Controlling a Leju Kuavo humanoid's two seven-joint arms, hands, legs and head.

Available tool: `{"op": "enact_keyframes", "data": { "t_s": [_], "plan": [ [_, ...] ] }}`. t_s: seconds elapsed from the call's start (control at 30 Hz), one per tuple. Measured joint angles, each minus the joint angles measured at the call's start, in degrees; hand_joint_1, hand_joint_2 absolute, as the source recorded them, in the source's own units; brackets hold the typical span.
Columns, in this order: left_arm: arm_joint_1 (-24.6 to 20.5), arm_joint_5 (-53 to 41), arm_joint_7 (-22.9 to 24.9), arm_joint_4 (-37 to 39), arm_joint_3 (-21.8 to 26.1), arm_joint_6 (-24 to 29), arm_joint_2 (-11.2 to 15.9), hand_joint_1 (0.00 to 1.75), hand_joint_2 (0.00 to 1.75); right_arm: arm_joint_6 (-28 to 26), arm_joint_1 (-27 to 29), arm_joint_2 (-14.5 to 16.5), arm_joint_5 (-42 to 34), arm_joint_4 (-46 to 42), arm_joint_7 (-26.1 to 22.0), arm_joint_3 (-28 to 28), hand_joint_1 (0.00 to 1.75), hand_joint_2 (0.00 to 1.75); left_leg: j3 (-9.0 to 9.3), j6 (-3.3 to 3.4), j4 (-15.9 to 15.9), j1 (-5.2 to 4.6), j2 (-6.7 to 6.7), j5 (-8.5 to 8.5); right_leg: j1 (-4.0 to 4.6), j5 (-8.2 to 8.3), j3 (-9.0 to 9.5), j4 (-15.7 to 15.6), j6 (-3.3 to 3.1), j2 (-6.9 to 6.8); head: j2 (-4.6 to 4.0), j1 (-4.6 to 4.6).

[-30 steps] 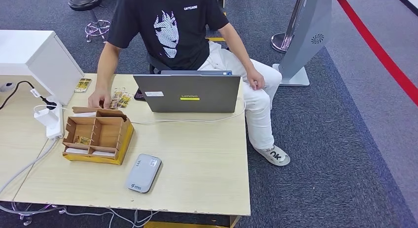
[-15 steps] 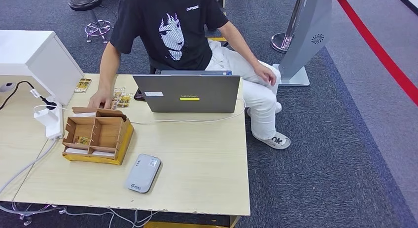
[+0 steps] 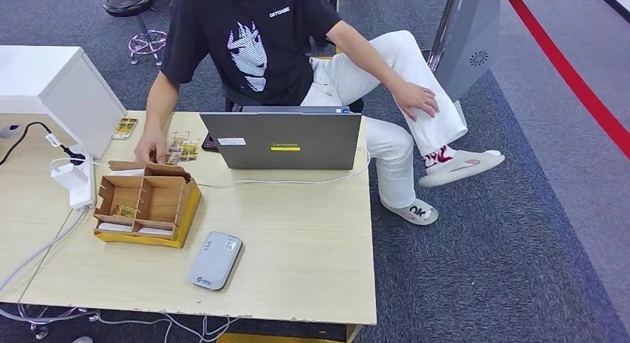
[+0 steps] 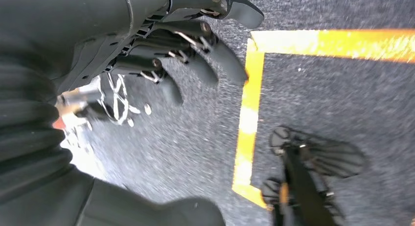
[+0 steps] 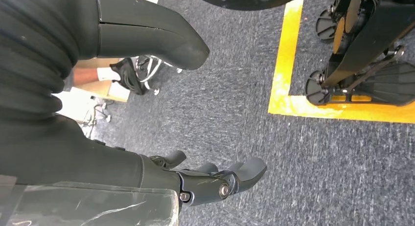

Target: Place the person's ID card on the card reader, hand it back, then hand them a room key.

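Hanging low over carpet, both hands: left hand with fingers spread and loosely curved, holding nothing; right hand likewise slack and bare. Lying lower centre-left of the head frame on the table, the reader, long axis running slightly tilted toward the person. Resting at upper left beside the tray, the person's hand; ID card not clearly showing. Judging the left hand nearer.
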Motion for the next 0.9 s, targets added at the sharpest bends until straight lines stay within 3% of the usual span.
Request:
{"op": "enact_keyframes", "data": {
  "t_s": [0.1, 0.23, 0.6, 0.9],
  "plan": [
    [0.94, 0.63, -0.25, -0.32, -4.93, -0.29, -0.33, 0.0, 0.0, -0.27, 1.02, 0.03, -3.35, -1.01, -0.23, 2.88, 0.0, 1.75, 0.0, 0.0, 0.0, 0.0, 0.0, 0.0, 0.0, 0.0, 0.0, 0.0, 0.0, 0.0, -0.01, 0.0],
    [2.2, 1.42, -0.4, -1.26, -11.49, -0.6, -0.81, 0.0, 0.0, -0.4, 2.39, 0.14, -7.89, -2.46, -0.39, 6.77, 0.0, 0.0, -0.01, 0.0, 0.0, -0.01, 0.0, 0.0, 0.01, 0.0, 0.01, 0.0, 0.0, 0.0, -0.01, 0.01],
    [5.3, 3.69, -1.01, -4.62, -27.24, -1.34, -2.16, 0.0, 0.0, -1.26, 5.77, 0.92, -20.22, -6.23, -1.26, 16.75, 0.0, 0.0, -0.01, 0.0, 0.0, -0.02, 0.0, 0.0, 0.0, -0.01, 0.02, 0.0, 0.01, 0.0, 0.0, 0.01],
    [6.06, 3.98, -1.07, -5.76, -31.13, -1.58, -2.45, 0.0, 0.0, -1.26, 6.49, 0.99, -21.89, -7.33, -1.33, 19.33, 0.0, 0.0, 0.0, 0.0, 0.0, -0.01, 0.0, 0.0, 0.0, -0.01, 0.02, 0.0, 0.01, 0.0, 0.0, 0.01]
  ]
}}
